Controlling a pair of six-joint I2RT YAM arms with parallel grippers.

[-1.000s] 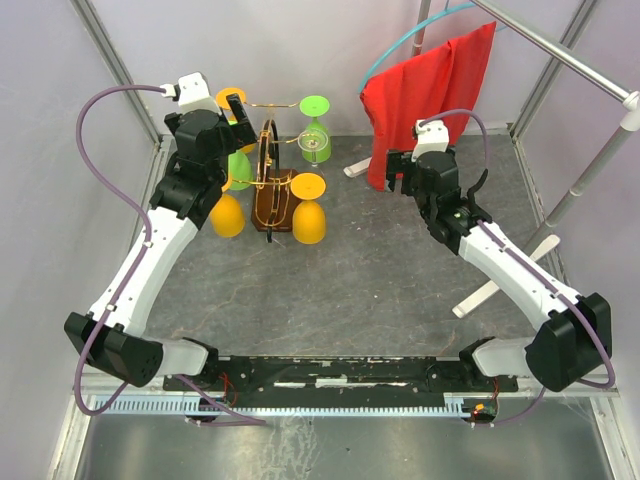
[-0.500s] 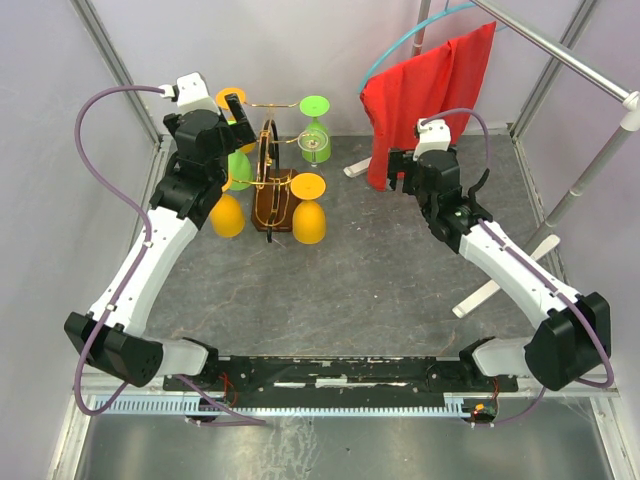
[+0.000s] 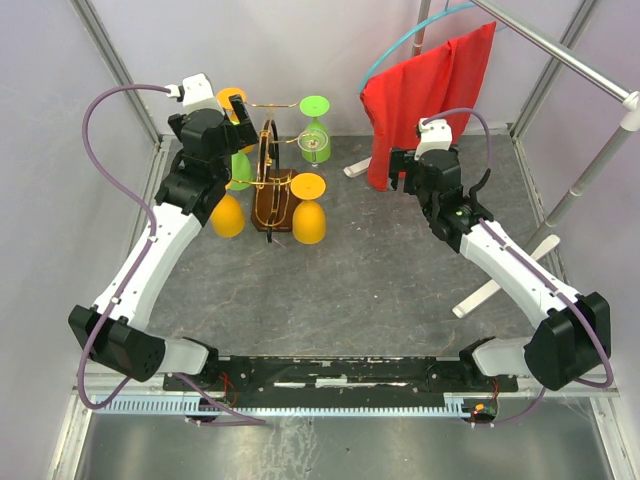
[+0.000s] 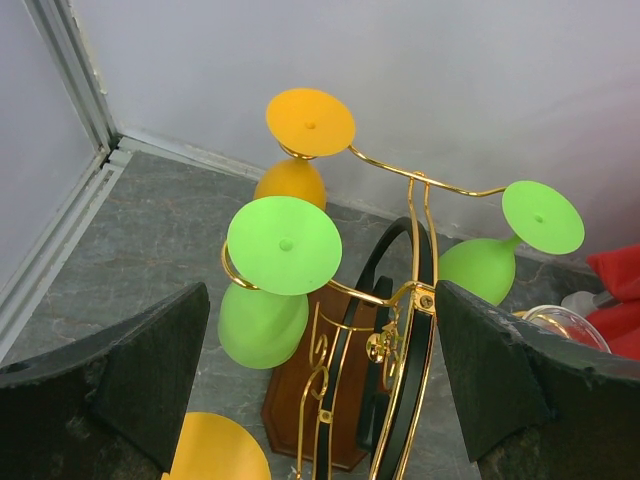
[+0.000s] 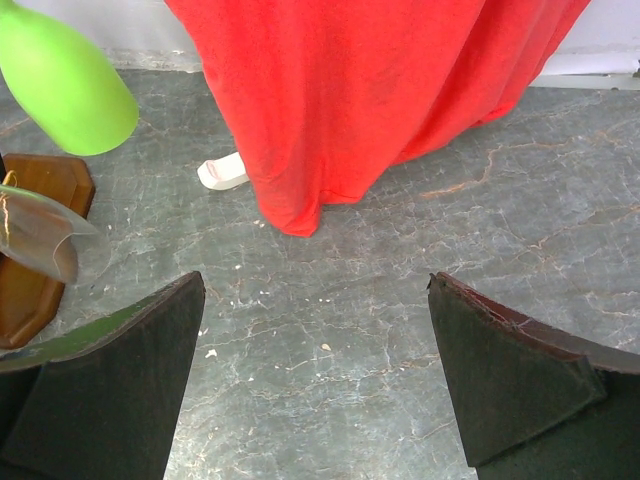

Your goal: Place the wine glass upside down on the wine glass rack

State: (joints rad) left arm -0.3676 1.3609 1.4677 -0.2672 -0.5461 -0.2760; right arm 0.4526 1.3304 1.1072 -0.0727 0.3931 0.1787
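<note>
The wine glass rack has a dark brown wooden base and gold wire arms, and stands at the back left. Several wine glasses hang upside down on it: two orange ones at the front and a green one at the left. In the left wrist view the green glass hangs by its foot from a gold arm, with an orange glass behind it. My left gripper is open and empty above the rack's left side. My right gripper is open and empty over bare floor.
A red cloth hangs from a metal rail at the back right, and it also shows in the right wrist view. Another green glass is at the rack's back right. A clear glass rim shows beside it.
My left arm has shifted slightly to the right and back, over the rack. The right arm has hardly moved. The glasses on the rack have not moved.
</note>
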